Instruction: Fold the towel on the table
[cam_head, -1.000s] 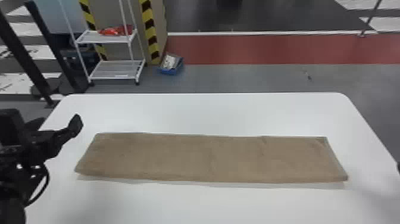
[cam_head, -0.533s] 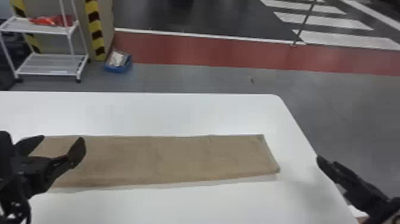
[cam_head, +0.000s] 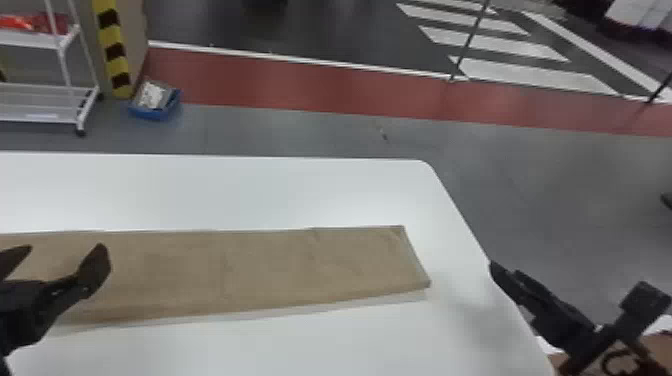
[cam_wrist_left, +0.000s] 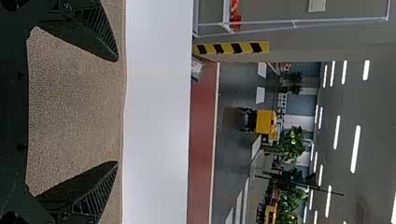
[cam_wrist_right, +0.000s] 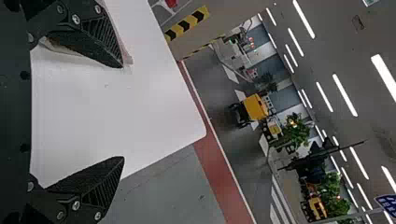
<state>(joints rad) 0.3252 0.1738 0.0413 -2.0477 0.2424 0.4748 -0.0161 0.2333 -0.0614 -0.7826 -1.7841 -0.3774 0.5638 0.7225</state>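
Ideally, right gripper (cam_wrist_right: 122, 112), jaws released, should pinch every layer of the brown towel (cam_head: 260, 267) at the short end (cam_head: 409, 262) left of those jaws; left gripper (cam_wrist_left: 117, 111), likewise released, might steady the stretch beneath

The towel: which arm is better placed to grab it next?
Left, probably: the left gripper hovers, open, over the towel, while the right gripper is by the right edge of the table, past the towel.

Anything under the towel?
The towel lies on the white table, which shows beyond its far edge and right end. Whatever is directly beneath is covered, so can't tell.
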